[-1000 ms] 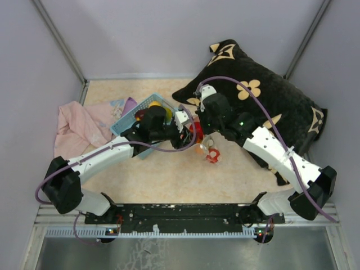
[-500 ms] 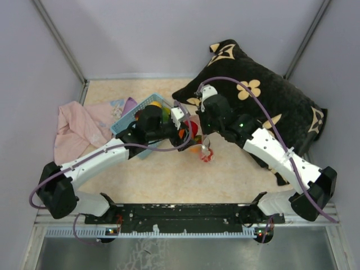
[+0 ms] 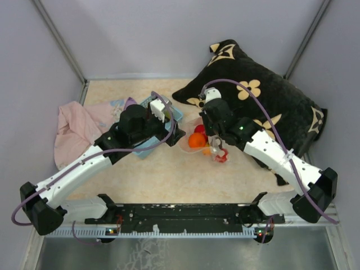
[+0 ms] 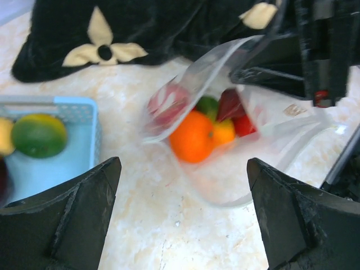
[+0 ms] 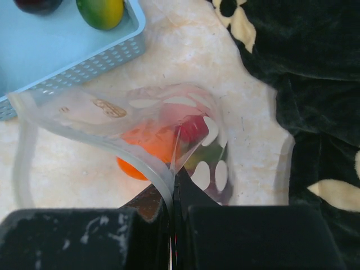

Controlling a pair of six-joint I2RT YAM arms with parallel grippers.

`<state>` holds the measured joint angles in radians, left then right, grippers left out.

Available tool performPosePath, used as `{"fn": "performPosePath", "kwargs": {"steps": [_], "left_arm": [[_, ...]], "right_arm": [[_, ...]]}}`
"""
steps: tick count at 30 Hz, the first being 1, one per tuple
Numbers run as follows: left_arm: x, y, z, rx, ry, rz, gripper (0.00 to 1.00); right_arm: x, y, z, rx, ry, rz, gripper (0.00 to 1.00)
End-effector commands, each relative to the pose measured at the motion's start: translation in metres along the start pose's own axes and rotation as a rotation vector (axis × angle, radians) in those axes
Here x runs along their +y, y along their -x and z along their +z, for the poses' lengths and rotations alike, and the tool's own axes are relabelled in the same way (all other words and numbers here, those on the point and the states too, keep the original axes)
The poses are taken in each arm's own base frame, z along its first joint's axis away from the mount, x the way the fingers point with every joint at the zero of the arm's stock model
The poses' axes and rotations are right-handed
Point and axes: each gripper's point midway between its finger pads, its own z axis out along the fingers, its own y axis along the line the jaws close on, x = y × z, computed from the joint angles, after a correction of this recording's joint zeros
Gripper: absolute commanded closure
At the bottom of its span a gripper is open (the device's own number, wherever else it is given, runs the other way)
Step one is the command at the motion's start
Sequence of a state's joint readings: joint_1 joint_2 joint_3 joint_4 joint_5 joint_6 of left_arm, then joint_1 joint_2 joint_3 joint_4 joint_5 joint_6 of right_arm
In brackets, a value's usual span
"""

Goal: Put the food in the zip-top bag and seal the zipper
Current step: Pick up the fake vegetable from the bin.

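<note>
The zip-top bag [image 3: 209, 147] lies open on the table right of centre. It holds some of the food [image 3: 196, 140]: an orange fruit [image 4: 193, 136], red pieces and a green one. My right gripper [image 5: 174, 188] is shut on the bag's rim at the zipper [image 5: 129, 152] and holds the mouth up. My left gripper [image 4: 188, 225] is open and empty, just left of the bag and above bare table. More food is in the basket: a green-yellow fruit [image 4: 38, 135] and a dark purple one [image 5: 36, 4].
The light-blue basket [image 4: 84, 149] stands left of the bag, mostly under my left arm in the top view. A black flowered pillow [image 3: 264, 95] fills the back right. A pink cloth [image 3: 76, 126] lies at the left.
My left gripper has drawn back from the bag's mouth toward the left and is now empty. The orange fruit now lies in the bag. My right gripper has shifted slightly to the right.
</note>
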<state>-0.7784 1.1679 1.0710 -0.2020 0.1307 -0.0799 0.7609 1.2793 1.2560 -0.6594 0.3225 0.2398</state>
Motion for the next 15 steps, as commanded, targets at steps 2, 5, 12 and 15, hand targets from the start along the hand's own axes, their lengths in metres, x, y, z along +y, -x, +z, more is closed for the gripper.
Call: {"fn": "performPosePath", "kwargs": {"steps": [2,5,12,15], "left_arm": [[0.037,0.005,-0.017,-0.002,0.223,-0.058,0.02],[0.057,0.002,-0.018,0.005,0.307,-0.078,0.02],[0.108,-0.021,-0.007,0.077,0.429,-0.135,0.02],[0.134,-0.036,-0.004,0.124,0.468,-0.173,0.02]], "right_arm": [[-0.019,0.028,-0.019,-0.116,-0.075,0.039,1.00],[-0.024,0.028,-0.021,-0.124,-0.100,0.034,1.00],[-0.027,0.024,-0.020,-0.121,-0.109,0.028,1.00],[-0.025,0.023,-0.021,-0.126,-0.095,0.030,1.00]]}}
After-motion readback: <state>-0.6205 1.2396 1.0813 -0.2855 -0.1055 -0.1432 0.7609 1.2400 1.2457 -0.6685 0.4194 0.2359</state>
